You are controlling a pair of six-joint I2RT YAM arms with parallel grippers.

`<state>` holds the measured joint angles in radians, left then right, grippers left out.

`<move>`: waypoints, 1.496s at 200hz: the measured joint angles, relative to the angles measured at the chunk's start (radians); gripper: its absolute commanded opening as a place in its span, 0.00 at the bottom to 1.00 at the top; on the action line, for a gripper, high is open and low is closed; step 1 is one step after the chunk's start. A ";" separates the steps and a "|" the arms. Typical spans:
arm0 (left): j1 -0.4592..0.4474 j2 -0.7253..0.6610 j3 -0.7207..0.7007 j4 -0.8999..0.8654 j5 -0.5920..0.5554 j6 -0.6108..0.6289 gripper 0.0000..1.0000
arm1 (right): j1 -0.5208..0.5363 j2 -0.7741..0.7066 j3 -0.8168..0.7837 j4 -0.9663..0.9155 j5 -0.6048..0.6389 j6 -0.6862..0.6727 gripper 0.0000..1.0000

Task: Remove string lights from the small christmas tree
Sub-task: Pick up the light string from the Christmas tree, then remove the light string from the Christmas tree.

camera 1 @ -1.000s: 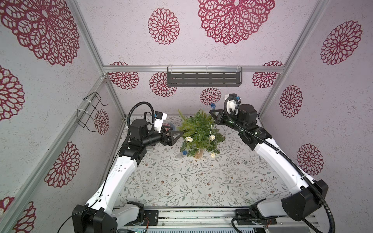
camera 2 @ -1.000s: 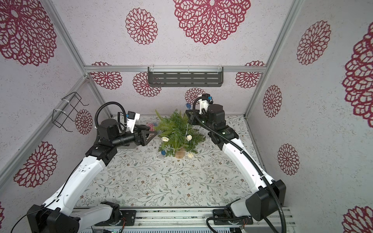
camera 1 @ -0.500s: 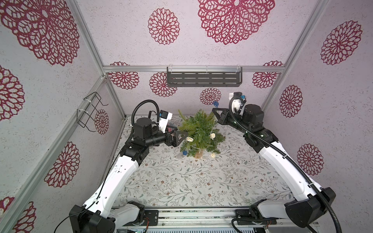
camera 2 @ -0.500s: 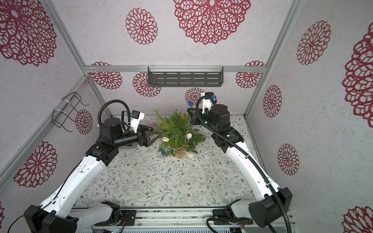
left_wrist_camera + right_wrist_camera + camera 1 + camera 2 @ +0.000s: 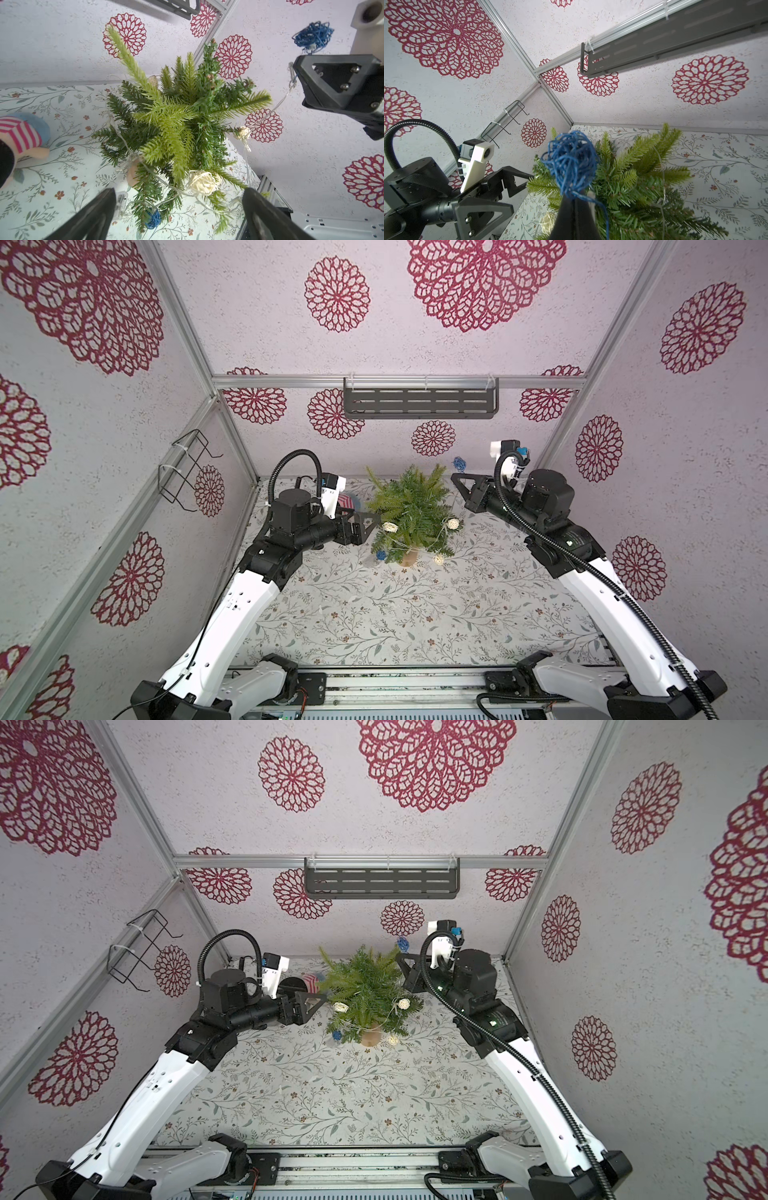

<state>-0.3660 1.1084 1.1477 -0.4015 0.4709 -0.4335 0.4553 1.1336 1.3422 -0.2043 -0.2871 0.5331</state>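
The small christmas tree (image 5: pixel 409 510) (image 5: pixel 365 990) stands on a tan base at the back of the table. The string lights (image 5: pixel 202 182) wind through it as a thin wire with cream balls (image 5: pixel 453 523) and a blue ball (image 5: pixel 380 555) low down. A clear battery box (image 5: pixel 121 199) lies by the base. My right gripper (image 5: pixel 455 477) (image 5: pixel 576 197) is up beside the treetop, shut on the wire just under another blue ball (image 5: pixel 571 162) (image 5: pixel 313 37). My left gripper (image 5: pixel 374 517) (image 5: pixel 179 193) is open at the tree's left side, with nothing between its fingers.
A plush toy with pink stripes (image 5: pixel 345 502) (image 5: pixel 18 135) lies behind my left gripper. A grey shelf (image 5: pixel 419 402) hangs on the back wall and a wire rack (image 5: pixel 187 468) on the left wall. The flowered table (image 5: pixel 374 614) stretches forward in front of the tree.
My right gripper has drawn back to the right, away from the treetop, taking the blue ball with it. The left arm has barely moved beside the tree, jaws still open.
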 measured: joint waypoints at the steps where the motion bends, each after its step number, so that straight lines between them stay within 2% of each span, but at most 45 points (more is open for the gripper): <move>1: 0.000 -0.001 0.000 -0.002 -0.003 -0.002 1.00 | 0.000 -0.001 -0.001 -0.002 0.000 0.000 0.00; 36: -0.002 -0.034 -0.009 -0.034 -0.034 -0.070 1.00 | 0.000 -0.055 -0.051 -0.063 0.003 0.001 0.00; 124: -0.067 -0.127 -0.124 -0.045 -0.018 -0.188 0.98 | 0.000 -0.151 -0.110 -0.269 -0.033 0.000 0.00; 204: -0.121 -0.136 -0.175 -0.022 -0.009 -0.249 0.96 | 0.001 -0.254 -0.209 -0.380 -0.290 -0.009 0.00; 235: -0.124 -0.145 -0.177 -0.022 -0.012 -0.252 0.96 | 0.003 -0.254 -0.209 -0.443 -0.352 -0.044 0.00; 299: -0.126 -0.160 -0.176 -0.030 -0.035 -0.251 0.96 | 0.004 -0.242 -0.074 -0.588 -0.433 -0.096 0.00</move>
<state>-0.4923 0.9485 0.9714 -0.4316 0.4362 -0.6846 0.4591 0.8917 1.2678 -0.7925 -0.7197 0.4374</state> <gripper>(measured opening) 0.961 0.047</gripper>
